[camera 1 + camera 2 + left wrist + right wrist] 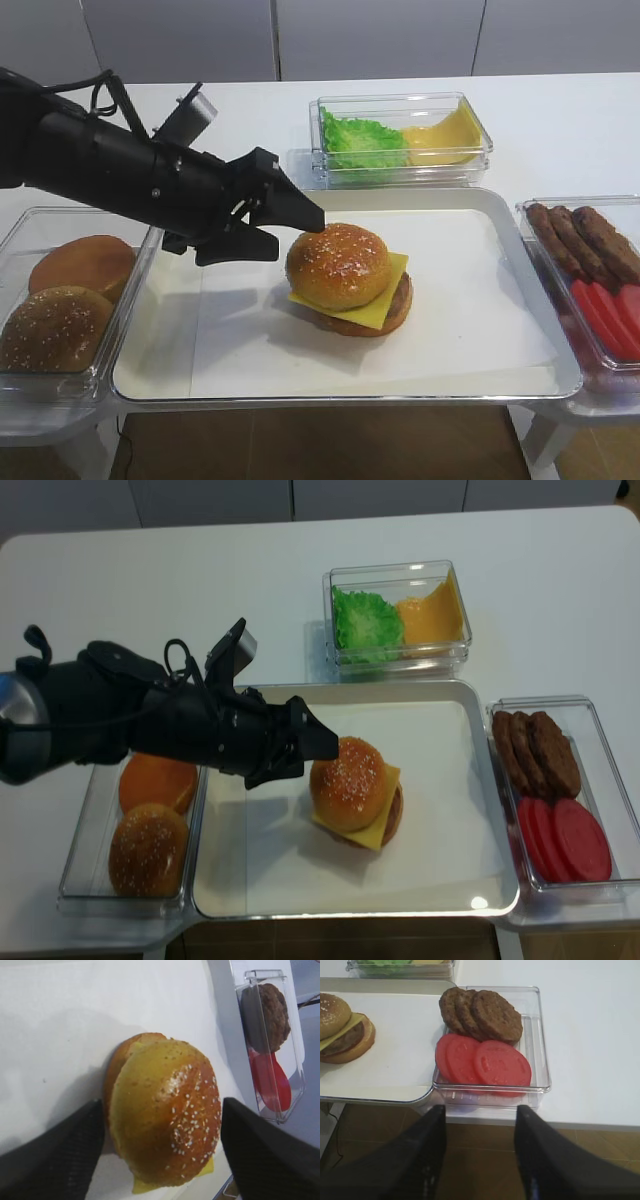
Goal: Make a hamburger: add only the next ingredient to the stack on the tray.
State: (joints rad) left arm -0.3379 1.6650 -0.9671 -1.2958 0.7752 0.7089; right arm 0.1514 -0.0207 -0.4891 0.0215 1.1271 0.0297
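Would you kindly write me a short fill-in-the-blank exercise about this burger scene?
1. The sesame bun top rests on the ____ slice.
2. The left gripper is ____, beside the stack, holding nothing.
3. The red tomato slices share a bin with the ____.

Missing words: cheese; open; patties

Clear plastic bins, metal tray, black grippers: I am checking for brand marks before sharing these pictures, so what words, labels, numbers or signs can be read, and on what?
None: no readable text in any view.
Clear plastic bins: no label shows.
Large cream-lined metal tray and its white paper: blank.
Black left gripper: no marking legible.
Round red tomato slices: faint raised pattern, too blurred to read.
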